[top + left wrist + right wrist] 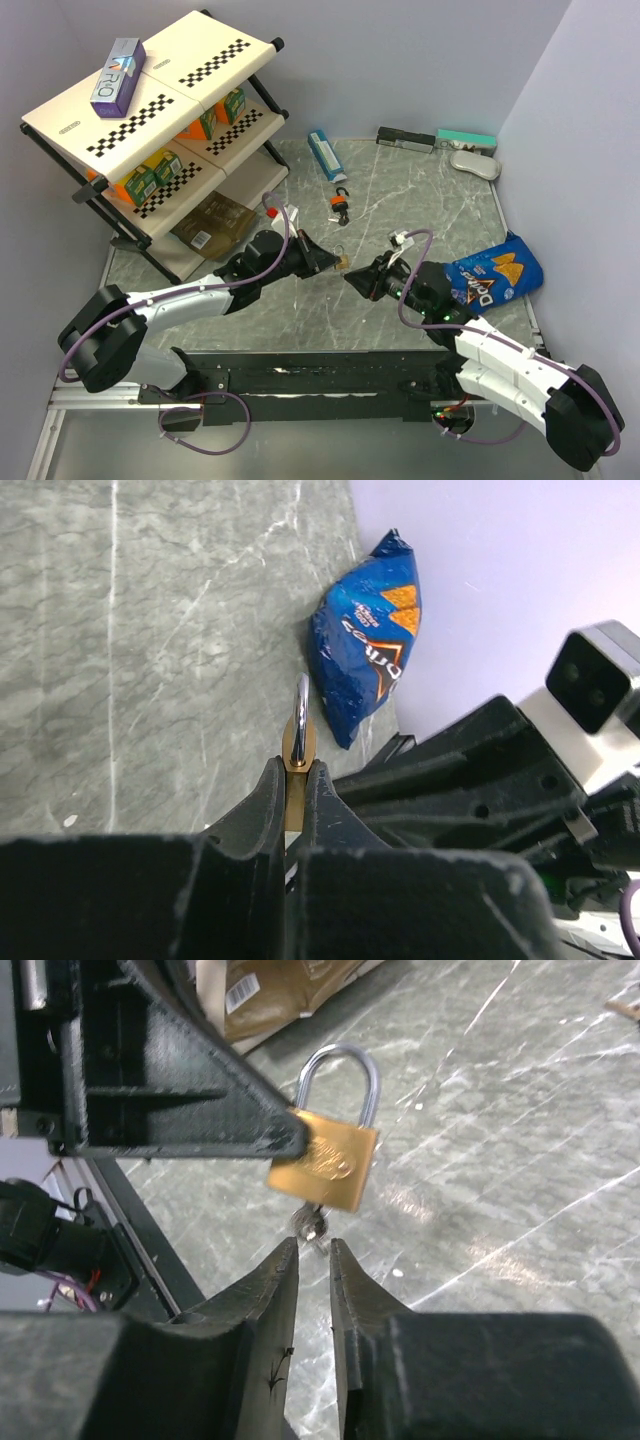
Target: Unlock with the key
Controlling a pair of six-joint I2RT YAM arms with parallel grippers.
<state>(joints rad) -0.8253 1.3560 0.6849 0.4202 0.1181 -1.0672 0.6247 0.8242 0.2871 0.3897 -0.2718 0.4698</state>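
Top view: left claw (328, 262) and right claw (352, 277) meet in the middle; orange lock (342, 205) lies at 12 o'clock, chips (492, 275) at 3, and neither blocks you
Left wrist: claw clamped on the padlock (298, 745); hold it firm
Right wrist: key (310, 1226) sits at the padlock's 6, right at your narrowly parted tips; I can't tell if they pinch it, so close squarely, then twist without pulling

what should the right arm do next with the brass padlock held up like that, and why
Probably ease the right gripper forward a touch, then close its fingers on the key. The left gripper is clamped on the brass padlock, whose shackle is closed. The key hangs from the lock's underside just beyond the right fingertips, which stand slightly apart and grip nothing.
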